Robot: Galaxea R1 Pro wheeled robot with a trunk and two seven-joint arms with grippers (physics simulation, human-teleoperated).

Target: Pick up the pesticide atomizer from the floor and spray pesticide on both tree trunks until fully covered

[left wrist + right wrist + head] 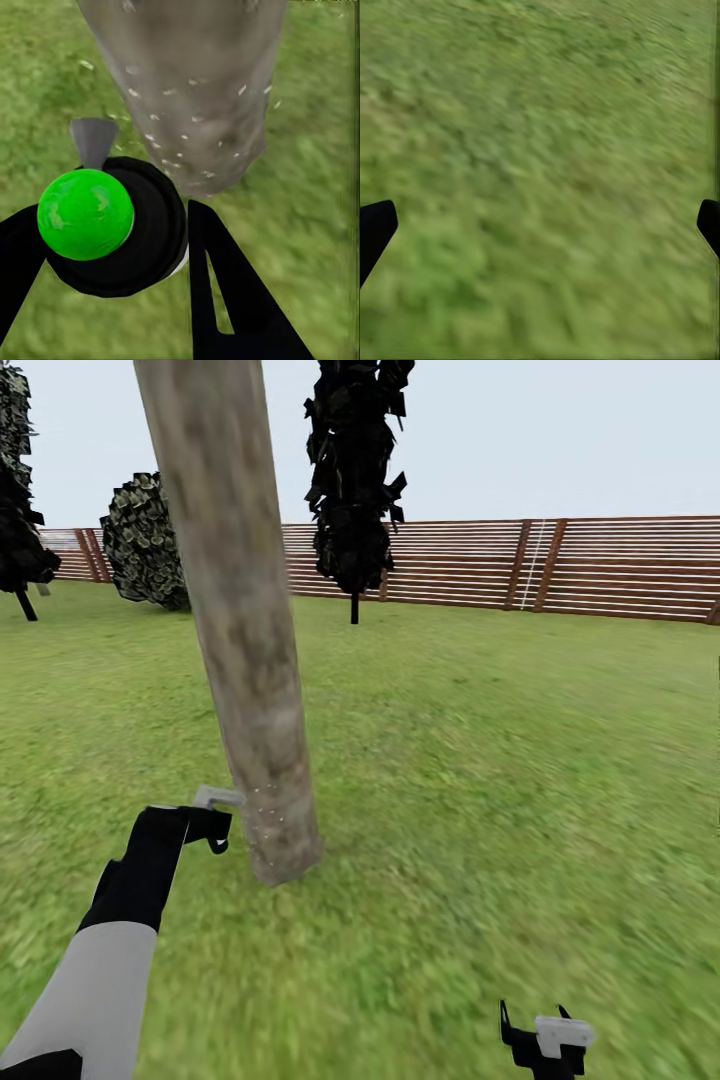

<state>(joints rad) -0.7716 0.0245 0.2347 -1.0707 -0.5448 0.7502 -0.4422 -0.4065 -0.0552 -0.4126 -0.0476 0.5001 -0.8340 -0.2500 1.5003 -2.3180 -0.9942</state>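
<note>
Beside the base of the thick, mottled grey-brown tree trunk (235, 620), the left gripper (212, 830) is holding the pesticide atomizer (124, 225), a dark round-bodied canister seen end-on in the left wrist view. Its black fingers (225, 300) are closing on either side of the canister, and a glossy green ball (85, 214) is sitting on the canister's top, with a small grey nozzle (94, 141) pointing toward the trunk. What is inside the canister cannot be told. Pale flecks (187, 120) are dotting the lower trunk in that view, and in the head view a few light specks are showing low on the bark near the gripper.

Low at the right of the head view, the right gripper (545, 1045) is hanging over the turf, well apart from the trunk. In the right wrist view its two black fingertips (375, 229) are standing far apart at the frame's edges with nothing between them but grass.

Green lawn (480, 760) is spreading all around, slightly blurred. A brown slatted wooden fence (600, 565) is running along the far side. Before it are standing a slim tree with black foliage (355, 470), a rounded broad-leaved dark shrub (145, 540) and another dark tree (20, 510) at the far left, under a pale grey sky (560, 430).
</note>
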